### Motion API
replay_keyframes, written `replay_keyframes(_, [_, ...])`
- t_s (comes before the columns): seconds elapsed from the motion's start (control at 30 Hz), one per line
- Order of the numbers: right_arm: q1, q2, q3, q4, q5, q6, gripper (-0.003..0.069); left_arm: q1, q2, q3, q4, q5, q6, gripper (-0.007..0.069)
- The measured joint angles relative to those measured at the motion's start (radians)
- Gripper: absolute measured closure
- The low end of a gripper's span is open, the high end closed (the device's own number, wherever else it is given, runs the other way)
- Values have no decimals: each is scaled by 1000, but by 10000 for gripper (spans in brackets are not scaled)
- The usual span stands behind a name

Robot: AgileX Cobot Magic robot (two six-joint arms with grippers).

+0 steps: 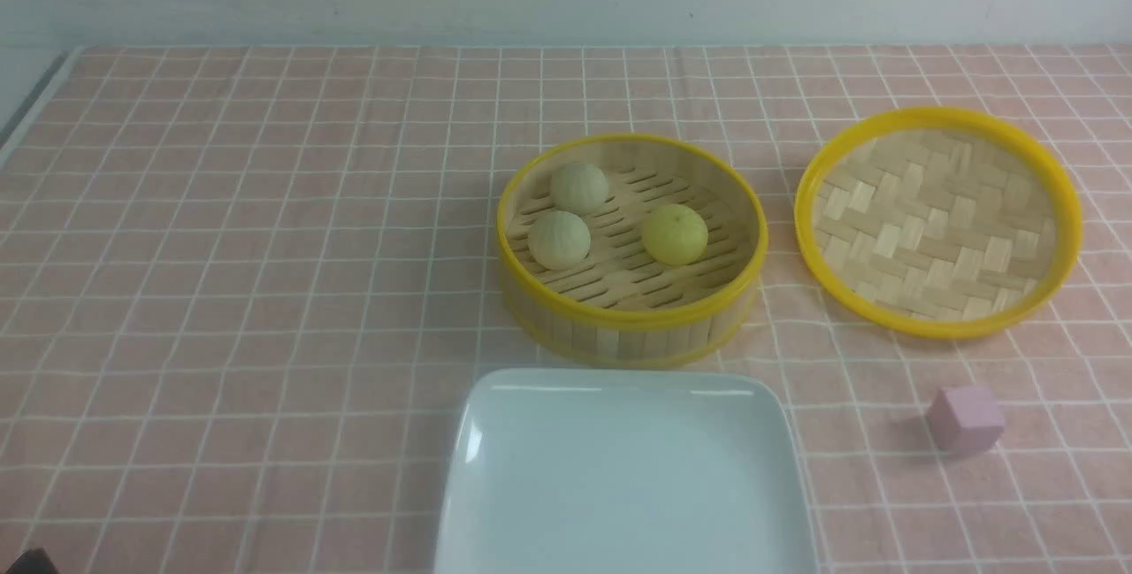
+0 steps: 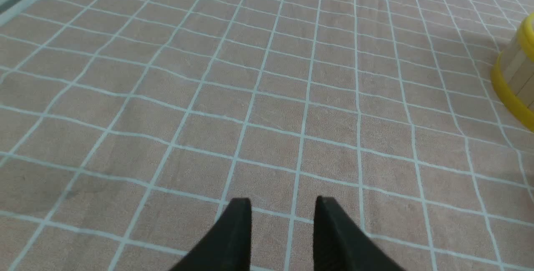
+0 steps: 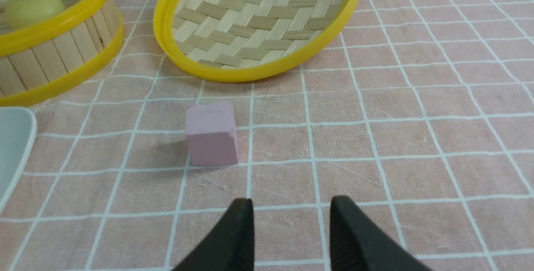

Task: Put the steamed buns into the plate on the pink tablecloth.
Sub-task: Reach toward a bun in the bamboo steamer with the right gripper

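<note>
Both spread and empty: left pincer, right pincer. All three steamed buns in steamer basket, plate just beside it, bare. Risk: round bun squirts from the jaws, or basket wall snags a finger on descent.

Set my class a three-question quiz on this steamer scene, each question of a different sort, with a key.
1. True or false: the white plate has food on it.
2. How many steamed buns lie in the bamboo steamer basket?
3. What lies on the cloth to the robot's right of the basket? A) the woven lid B) the plate C) a spoon

Key: 1 false; 2 three; 3 A.
</note>
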Motion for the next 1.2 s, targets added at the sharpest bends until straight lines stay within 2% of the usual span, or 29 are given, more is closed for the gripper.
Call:
replay_keyframes(0.57, [0,0,0,0,0,0,419,0,0,0,2,0,0,384])
replay_keyframes(0.8, [0,0,0,0,0,0,419,0,0,0,80,3,0,384])
replay_keyframes(1.2, [0,0,0,0,0,0,419,0,0,0,95,4,0,384])
